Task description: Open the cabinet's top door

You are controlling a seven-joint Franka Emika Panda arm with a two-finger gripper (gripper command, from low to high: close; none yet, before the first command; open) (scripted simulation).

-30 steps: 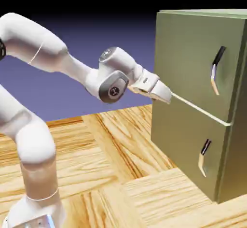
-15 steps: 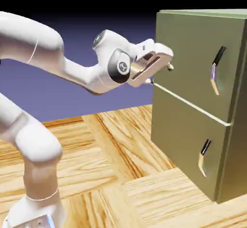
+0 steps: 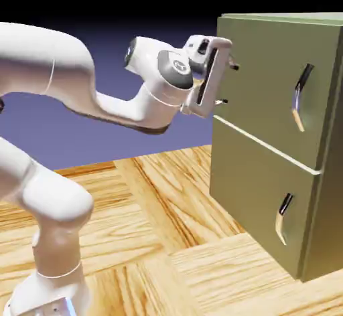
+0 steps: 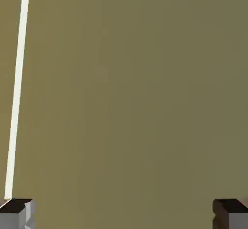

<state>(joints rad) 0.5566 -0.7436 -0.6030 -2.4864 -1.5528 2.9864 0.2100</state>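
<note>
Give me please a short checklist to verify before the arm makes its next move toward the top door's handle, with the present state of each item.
1. Gripper open: ok, the fingertips stand wide apart with nothing between them.
2. Gripper faces the cabinet: ok, the hand view is filled by olive-green panel.
3. Gripper lined up with the top door's handle: not ok, it sits at the door's edge on the exterior view's left, the handle is far to the right.
4. Handle seen by the hand camera: not ok, only the panel and a pale seam show.
5. Top door shut: ok.
6. Fingertips touching the door: cannot tell.
</note>
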